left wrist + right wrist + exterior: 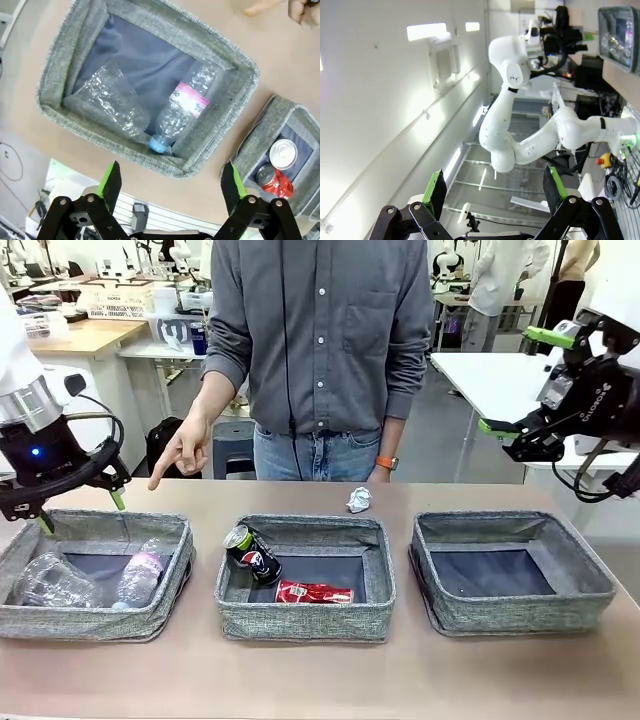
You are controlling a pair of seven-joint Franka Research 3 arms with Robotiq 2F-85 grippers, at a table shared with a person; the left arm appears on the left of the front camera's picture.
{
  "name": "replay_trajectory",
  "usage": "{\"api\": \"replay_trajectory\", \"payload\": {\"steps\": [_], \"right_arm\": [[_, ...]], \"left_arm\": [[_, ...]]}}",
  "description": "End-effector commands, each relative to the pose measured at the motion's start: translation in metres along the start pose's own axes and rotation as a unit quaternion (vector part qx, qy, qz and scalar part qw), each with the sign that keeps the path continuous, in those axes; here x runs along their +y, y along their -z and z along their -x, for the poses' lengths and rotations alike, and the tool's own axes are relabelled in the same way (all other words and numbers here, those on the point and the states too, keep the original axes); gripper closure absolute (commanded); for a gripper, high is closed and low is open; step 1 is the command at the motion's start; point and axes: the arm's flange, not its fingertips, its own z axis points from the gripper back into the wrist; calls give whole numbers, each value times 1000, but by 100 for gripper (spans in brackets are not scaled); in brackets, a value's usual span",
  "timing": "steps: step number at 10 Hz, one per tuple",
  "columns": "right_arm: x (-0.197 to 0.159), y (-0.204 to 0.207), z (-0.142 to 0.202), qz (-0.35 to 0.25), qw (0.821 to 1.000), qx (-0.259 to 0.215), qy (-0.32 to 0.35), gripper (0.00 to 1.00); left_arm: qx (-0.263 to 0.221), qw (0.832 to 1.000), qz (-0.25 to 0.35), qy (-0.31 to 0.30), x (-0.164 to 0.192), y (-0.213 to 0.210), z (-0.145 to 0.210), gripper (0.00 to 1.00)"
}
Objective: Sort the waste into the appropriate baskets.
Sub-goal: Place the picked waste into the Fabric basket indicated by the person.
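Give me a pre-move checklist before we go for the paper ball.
1. Paper ball reachable: ok, lies free on the table behind the middle basket.
2. Left tool empty and open: ok.
3. Right tool empty and open: ok, raised off to the side.
4. Person's hand clear of the ball: ok, but it points down near the left basket.
5. Right basket free to receive: ok.
6. Earlier sorting holds: ok, bottle and cup left, red can and dark can middle.
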Motion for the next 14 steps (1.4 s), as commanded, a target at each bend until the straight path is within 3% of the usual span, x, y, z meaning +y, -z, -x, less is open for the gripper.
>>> {"api": "replay_trajectory", "payload": {"steps": [1,2,3,4,5,6,7,8,10,12,13,14], "right_arm": [[4,2,1,-13,1000,-2,-5,0],[4,2,1,-13,1000,-2,-5,0],[4,2,1,-13,1000,-2,-5,0],[4,2,1,-13,1000,-2,-5,0],[4,2,1,-13,1000,-2,-5,0],[4,2,1,-13,1000,-2,-5,0],[4,2,1,-13,1000,-2,-5,0],[4,2,1,-13,1000,-2,-5,0],[4,2,1,-13,1000,-2,-5,0],[4,2,1,-13,1000,-2,-5,0],[4,2,1,-13,1000,-2,-5,0],[4,2,1,-13,1000,-2,-5,0]], "left_arm": [[-11,1000,3,-2,5,-2,1,0],[1,1000,1,9,2,-10,4,0],[56,995,68,42,-11,-40,17,0],[101,980,146,92,-27,-79,31,0],[152,945,252,144,-43,-111,41,0],[243,864,396,195,-48,-132,40,0],[294,801,493,168,-45,-140,33,0],[306,782,535,95,-35,-139,25,0],[321,710,626,36,3,-118,10,0],[265,648,714,6,52,-81,9,0],[224,650,724,57,68,-69,13,0],[253,731,632,46,37,-104,-2,0]]}}
